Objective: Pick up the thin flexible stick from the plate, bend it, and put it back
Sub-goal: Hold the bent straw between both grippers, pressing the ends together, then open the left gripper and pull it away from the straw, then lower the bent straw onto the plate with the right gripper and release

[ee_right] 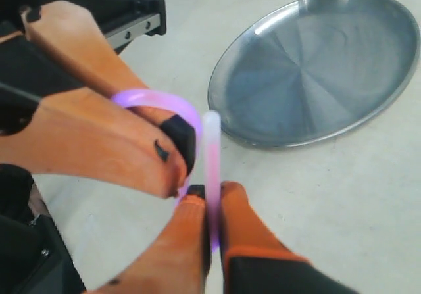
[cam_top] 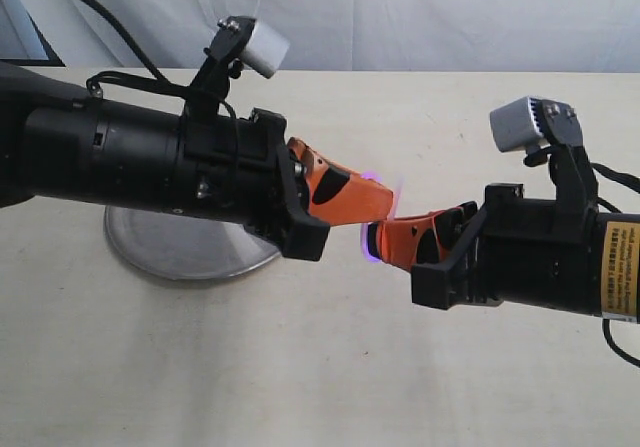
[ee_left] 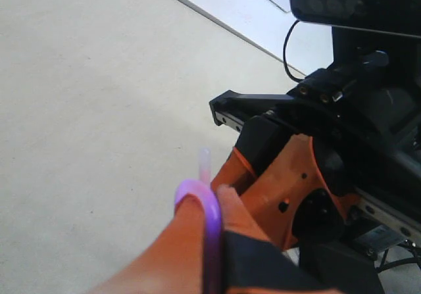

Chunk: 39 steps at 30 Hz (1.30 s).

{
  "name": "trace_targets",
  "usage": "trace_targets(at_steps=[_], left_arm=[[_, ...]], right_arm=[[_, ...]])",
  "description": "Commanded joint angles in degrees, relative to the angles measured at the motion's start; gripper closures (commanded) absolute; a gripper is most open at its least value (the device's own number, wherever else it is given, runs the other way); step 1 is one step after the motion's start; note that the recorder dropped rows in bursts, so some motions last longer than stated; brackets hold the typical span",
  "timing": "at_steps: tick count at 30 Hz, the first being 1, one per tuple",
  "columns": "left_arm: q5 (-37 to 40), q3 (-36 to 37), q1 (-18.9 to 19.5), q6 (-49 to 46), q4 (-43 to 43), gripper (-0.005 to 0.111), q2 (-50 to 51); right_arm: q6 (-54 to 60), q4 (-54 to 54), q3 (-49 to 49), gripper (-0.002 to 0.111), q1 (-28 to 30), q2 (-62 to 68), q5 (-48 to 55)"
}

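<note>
The thin pink-purple stick (ee_right: 212,162) is held in the air between both grippers, right of the steel plate (cam_top: 190,247). My right gripper (ee_right: 212,198) is shut on one part of the stick, whose free end stands up past the fingertips. My left gripper (ee_left: 214,202) is shut on another part, and the stick (ee_left: 210,212) curls in a tight arc over its fingertip. In the exterior view the two grippers, left (cam_top: 375,205) and right (cam_top: 376,239), meet tip to tip with a purple glimpse of the stick (cam_top: 396,195) between them. The plate (ee_right: 316,64) holds nothing.
The beige table (cam_top: 300,367) spreads all round. A white backdrop (cam_top: 420,12) hangs behind the far edge. The left arm's black body (cam_top: 130,157) hides the plate's upper part in the exterior view.
</note>
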<state>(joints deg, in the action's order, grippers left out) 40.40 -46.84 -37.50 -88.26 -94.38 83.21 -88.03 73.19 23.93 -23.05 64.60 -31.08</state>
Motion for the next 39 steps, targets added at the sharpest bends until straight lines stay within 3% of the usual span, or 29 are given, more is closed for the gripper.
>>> trace_targets(at_steps=[1,4,6,11,14,22,28,31,35,39], left_arm=[[-6.11,-0.62,0.27,-0.37,-2.61,0.107,0.43],[-6.11,-0.62,0.27,1.26,-2.59,0.106,0.43],[-5.86,-0.62,0.27,1.24,-2.44,0.099,0.41],[-5.84,-0.62,0.27,3.90,-1.24,0.057,-0.86],[-9.28,-0.62,0.27,6.07,1.04,0.050,-1.56],[-20.98,-0.62,0.53,21.45,19.90,0.050,-4.35],[-19.54,-0.40,7.13,42.18,41.46,0.053,-6.49],[-16.69,-0.20,11.82,56.76,53.85,0.076,-9.08],[-14.73,0.88,13.68,62.53,56.95,0.105,-13.21],[-14.58,3.32,13.95,66.27,58.97,0.107,-19.66]], right_arm=[[1.50,1.59,0.03,0.109,-1.12,-0.85,-19.29],[2.18,1.05,0.03,0.109,-1.12,-0.85,-18.51],[2.45,0.68,0.03,0.109,-1.12,-0.85,-18.24],[2.45,0.57,0.03,0.109,-1.12,-0.85,-17.04],[2.45,0.44,0.03,0.109,-1.12,-0.85,-15.18],[2.45,-1.40,0.03,0.109,-1.12,-0.85,-12.13],[2.57,-3.58,0.29,0.109,-1.01,-0.85,-3.20],[4.66,-4.95,2.40,0.109,-1.01,-0.85,4.84],[6.21,-5.93,7.95,0.109,-1.01,2.09,8.32],[6.30,-5.93,14.80,0.109,-1.01,10.46,8.03]])
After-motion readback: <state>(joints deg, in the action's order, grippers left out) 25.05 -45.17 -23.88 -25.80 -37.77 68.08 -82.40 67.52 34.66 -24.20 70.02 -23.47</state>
